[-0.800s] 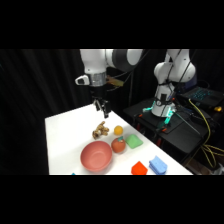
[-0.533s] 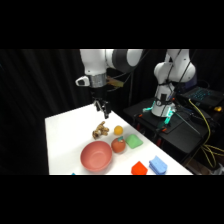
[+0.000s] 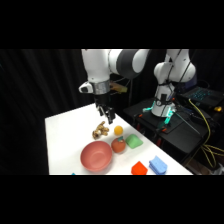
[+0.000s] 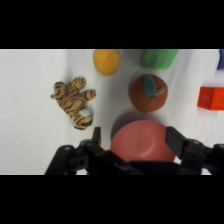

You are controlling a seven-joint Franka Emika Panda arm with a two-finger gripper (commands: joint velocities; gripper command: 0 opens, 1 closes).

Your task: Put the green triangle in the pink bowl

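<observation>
Lying at the table's right edge, the green triangle [image 3: 133, 141] is seen just beyond the red fruit [image 3: 118, 145] and well clear of the pink bowl [image 3: 96, 155], so nothing has been picked up yet. In the wrist view the green triangle [image 4: 158, 57] is cut by the upper edge, with the orange fruit [image 4: 106, 61] beside it and the red fruit [image 4: 147, 92] between it and the pink bowl [image 4: 138, 142]. The gripper [image 3: 107, 119] is held above the table near the striped toy tiger [image 3: 100, 131], and its fingers are spread apart with nothing between them [image 4: 134, 140].

The step in hand is judged to be the approach. It would be done well if the gripper were carried sideways over the orange fruit before being lowered, so that neither fruit is knocked. The block's slanted faces should be avoided; its flatter opposite sides are likely the surer hold. The red block [image 4: 211, 97] and blue block [image 3: 158, 165] are left alone.
</observation>
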